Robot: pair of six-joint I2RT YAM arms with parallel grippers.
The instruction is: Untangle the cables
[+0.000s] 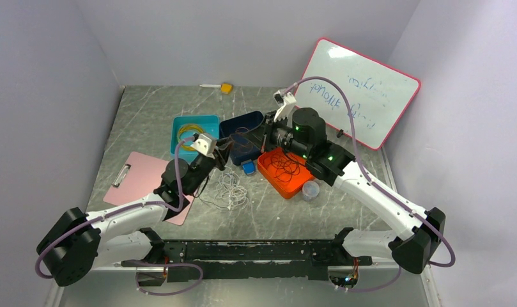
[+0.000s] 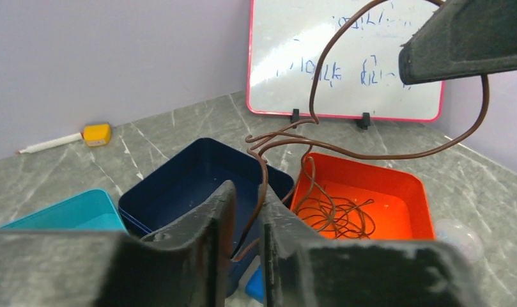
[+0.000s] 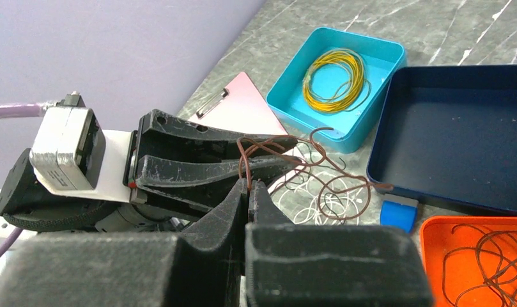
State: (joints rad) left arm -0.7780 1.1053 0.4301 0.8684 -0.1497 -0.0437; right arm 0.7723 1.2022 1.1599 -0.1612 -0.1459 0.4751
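Both arms meet mid-table (image 1: 275,217) over the trays, sharing one strand. The left gripper (image 2: 248,198) has its fingers nearly together, closing on the brown cable (image 2: 312,89), which runs down through the narrow gap between them. The right gripper (image 3: 248,188) is clamped on the same brown cable, fingers pressed together, with the strand coming out at the tips. The two grippers sit just beside each other, tips almost touching. Between them the cable twists into a few small loops. From the left wrist view it also arcs up in a big loop towards the right gripper's finger.

More brown cable lies as a loose tangle (image 2: 335,214) inside the orange tray (image 2: 399,220). The white cables (image 1: 230,192) are a messy pile on the table, below the left gripper.

The navy tray (image 3: 454,134) sits between the orange tray and the teal tray (image 3: 377,51). The teal tray holds a yellow wire coil (image 3: 360,75). A pink clipboard (image 1: 140,176) lies under the left arm. A small blue block (image 3: 397,214) sits by the navy tray's near edge. A whiteboard (image 1: 364,93) leans against the far-right wall.
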